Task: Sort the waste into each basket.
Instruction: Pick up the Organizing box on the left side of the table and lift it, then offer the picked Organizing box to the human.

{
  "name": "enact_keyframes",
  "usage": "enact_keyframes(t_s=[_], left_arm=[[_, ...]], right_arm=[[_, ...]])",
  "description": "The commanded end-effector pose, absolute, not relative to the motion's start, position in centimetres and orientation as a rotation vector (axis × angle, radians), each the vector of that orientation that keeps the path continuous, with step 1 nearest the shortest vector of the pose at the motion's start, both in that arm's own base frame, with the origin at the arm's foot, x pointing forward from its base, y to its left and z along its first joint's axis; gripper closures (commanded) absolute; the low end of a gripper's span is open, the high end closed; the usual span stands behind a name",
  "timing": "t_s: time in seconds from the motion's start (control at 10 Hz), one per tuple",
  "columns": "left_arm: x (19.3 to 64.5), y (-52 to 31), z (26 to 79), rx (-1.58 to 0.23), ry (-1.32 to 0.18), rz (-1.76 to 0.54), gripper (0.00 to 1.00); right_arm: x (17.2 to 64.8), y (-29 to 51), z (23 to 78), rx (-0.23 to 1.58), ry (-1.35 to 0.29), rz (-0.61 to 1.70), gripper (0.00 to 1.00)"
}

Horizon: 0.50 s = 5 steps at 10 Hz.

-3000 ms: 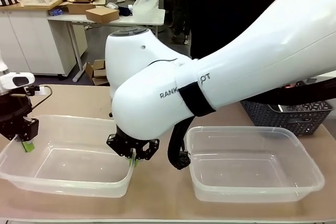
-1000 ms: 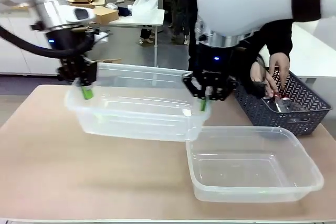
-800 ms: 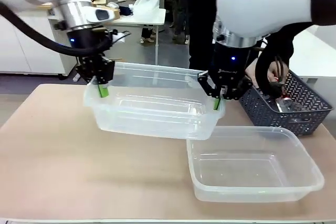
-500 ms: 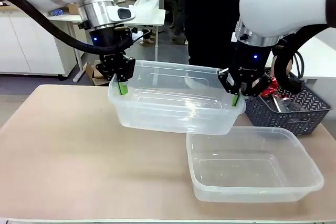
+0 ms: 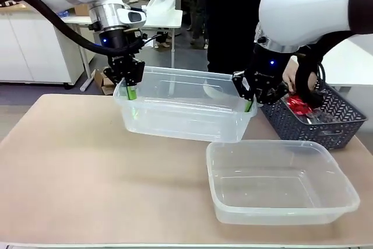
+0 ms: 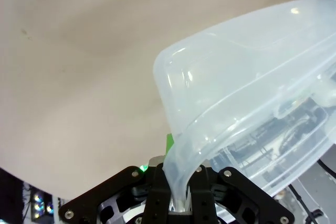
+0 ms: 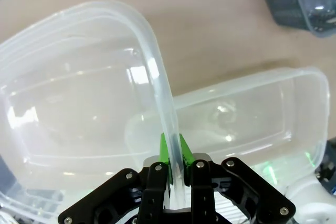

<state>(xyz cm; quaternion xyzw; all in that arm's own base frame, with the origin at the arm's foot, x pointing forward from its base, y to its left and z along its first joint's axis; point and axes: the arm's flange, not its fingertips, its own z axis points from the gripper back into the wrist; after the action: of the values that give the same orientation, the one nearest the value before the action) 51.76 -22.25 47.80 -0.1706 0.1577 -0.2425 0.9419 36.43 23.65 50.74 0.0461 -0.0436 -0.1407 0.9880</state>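
Left gripper [image 5: 129, 90] and right gripper [image 5: 249, 102] each clamp an end rim of the empty tub [image 5: 183, 115], held over the far side of the table [image 5: 76, 173]. It looks light, thin and likely flexible, so level two-end grips suit it. There is open tabletop to the left. The second tub [image 5: 280, 215] sits near-right, with a lattice basket [image 5: 341, 127] close beyond.

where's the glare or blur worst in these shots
Front view: even light, mild sheen on the held tub. Left wrist view: its rim looks soft close to the left gripper, with a few specks of glare. Right wrist view: white glints on the held tub and the lower tub.
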Motion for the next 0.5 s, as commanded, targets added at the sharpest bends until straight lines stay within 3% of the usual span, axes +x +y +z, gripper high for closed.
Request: enact_keyframes(t_s=[0.0, 0.4], left_arm=[[50.63, -22.81, 48.59, -0.357, 0.304, -0.517, 0.96], [50.63, -22.81, 48.59, -0.357, 0.304, -0.517, 0.96]], right_arm=[[36.7, 22.61, 50.73, 0.073, -0.085, -0.261, 0.94], [36.7, 22.61, 50.73, 0.073, -0.085, -0.261, 0.94]])
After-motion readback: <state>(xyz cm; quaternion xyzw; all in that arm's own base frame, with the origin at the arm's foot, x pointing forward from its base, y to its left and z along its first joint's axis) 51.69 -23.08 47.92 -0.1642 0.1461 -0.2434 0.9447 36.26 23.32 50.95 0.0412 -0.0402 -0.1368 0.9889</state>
